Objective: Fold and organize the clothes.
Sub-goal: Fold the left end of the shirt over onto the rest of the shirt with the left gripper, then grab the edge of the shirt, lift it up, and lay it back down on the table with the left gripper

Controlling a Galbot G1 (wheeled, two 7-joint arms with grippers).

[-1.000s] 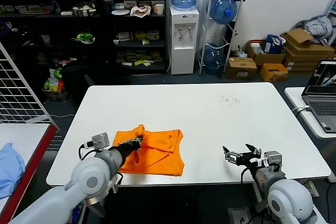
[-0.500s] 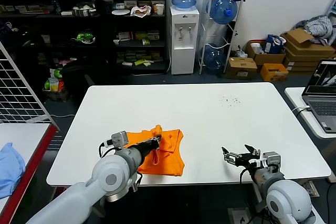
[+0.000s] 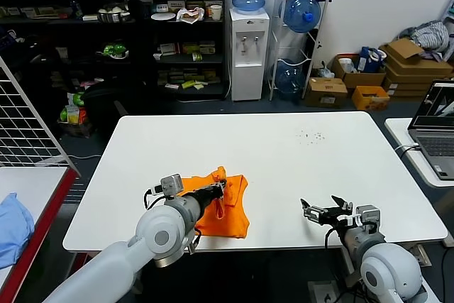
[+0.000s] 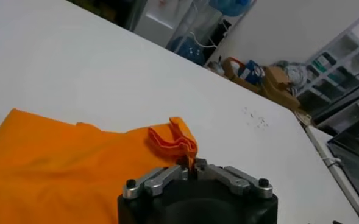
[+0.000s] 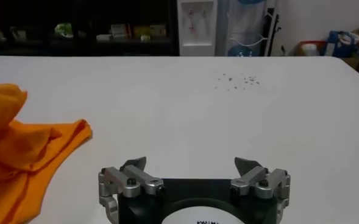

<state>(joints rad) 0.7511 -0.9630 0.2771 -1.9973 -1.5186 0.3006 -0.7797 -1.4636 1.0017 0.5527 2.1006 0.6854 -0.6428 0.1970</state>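
The orange T-shirt (image 3: 231,216) lies bunched and partly folded near the front edge of the white table (image 3: 284,154), left of centre. My left gripper (image 3: 221,188) hovers over the shirt's right part. Its jaws are pinched together on a raised fold of the orange fabric (image 4: 175,139), just ahead of the left gripper (image 4: 192,165). The rest of the T-shirt (image 4: 57,167) lies beside and in front of that fold. My right gripper (image 3: 320,211) rests low at the table's front right, open and empty, well apart from the shirt. In its wrist view the right gripper (image 5: 191,163) has the T-shirt (image 5: 14,146) off to one side.
A laptop (image 3: 436,125) sits on a side table at the right. A light blue cloth (image 3: 13,221) lies on the red-edged table at the left, by a wire rack (image 3: 28,118). Small dark specks (image 3: 310,135) mark the far right of the tabletop.
My left gripper has carried the shirt's left edge to the right across the garment, so the orange patch is now narrower. The right arm has stayed put.
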